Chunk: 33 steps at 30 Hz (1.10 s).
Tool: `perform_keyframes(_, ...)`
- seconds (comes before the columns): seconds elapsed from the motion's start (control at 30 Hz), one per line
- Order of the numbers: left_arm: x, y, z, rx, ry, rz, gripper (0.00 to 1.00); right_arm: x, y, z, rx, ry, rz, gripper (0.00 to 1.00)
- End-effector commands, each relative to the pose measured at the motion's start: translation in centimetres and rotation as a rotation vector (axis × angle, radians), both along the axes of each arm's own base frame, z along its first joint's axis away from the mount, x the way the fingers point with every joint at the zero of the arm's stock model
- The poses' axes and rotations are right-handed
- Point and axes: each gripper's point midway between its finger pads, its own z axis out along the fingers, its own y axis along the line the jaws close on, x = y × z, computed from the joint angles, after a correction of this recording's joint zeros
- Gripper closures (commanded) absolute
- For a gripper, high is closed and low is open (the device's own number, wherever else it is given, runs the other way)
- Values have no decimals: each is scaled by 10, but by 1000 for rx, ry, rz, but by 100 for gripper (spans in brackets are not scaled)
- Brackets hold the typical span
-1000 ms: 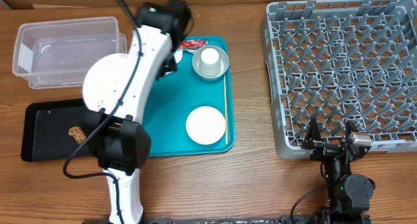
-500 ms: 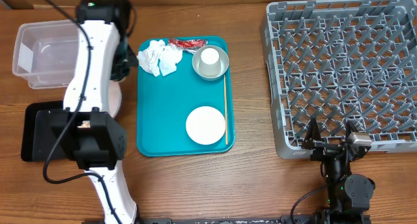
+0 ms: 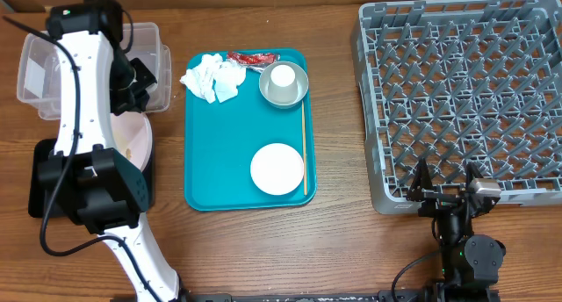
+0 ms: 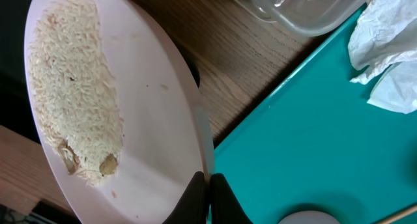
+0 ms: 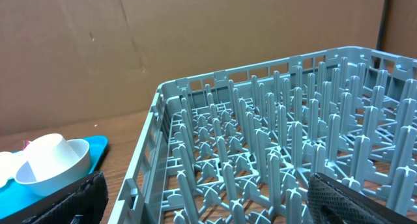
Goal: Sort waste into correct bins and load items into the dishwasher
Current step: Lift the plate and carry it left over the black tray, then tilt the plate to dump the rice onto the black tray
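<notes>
Left gripper (image 4: pixel 208 186): fingers pressed together on the rim of the pinkish-white dish (image 4: pixel 130 120), one finger on each face. The dish is held tilted only a little.

White rice grains (image 4: pixel 75 100) are banked along one side of the dish's face, with two small tan bits at the lower end of the heap. The rest of the face is bare apart from a few specks.

Overhead, the dish (image 3: pixel 133 137) sits over the right end of the black tray (image 3: pixel 44 192), just below the clear plastic tub (image 3: pixel 39 69). Cannot tell whether the dish touches the tray. The left arm (image 3: pixel 83 74) crosses over the tub and hides much of the tray.

Just right of the dish is the teal tray (image 3: pixel 219 161). At its far end lie the crumpled white napkins (image 3: pixel 212 77), the small red wrapper (image 3: pixel 253 59) and the grey bowl (image 3: pixel 283 86), with the small white cup (image 3: pixel 283 75) inside the bowl. The round white plate (image 3: pixel 277 168) lies at the near end, and the thin wooden stick (image 3: pixel 305 148) lies along the right edge.

Right gripper (image 3: pixel 443 195): fingers spread wide, nothing between them, low at the near edge of the grey dish rack (image 3: pixel 465 91). No dishes show in the rack.
</notes>
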Motion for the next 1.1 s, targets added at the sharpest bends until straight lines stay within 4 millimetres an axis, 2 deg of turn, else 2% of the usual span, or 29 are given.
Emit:
perform_keyframes(0.0,3,0,23,-48,-82,-28,96,0,0,-2,0,-5,3,0)
perform_keyframes(0.47,1,17,31,-288,-175,-12,96,0,0,-2,0,-5,3,0)
perform_keyframes(1.07,-8,42,46,-468,-287,12,96,0,0,-2,0,-5,3,0)
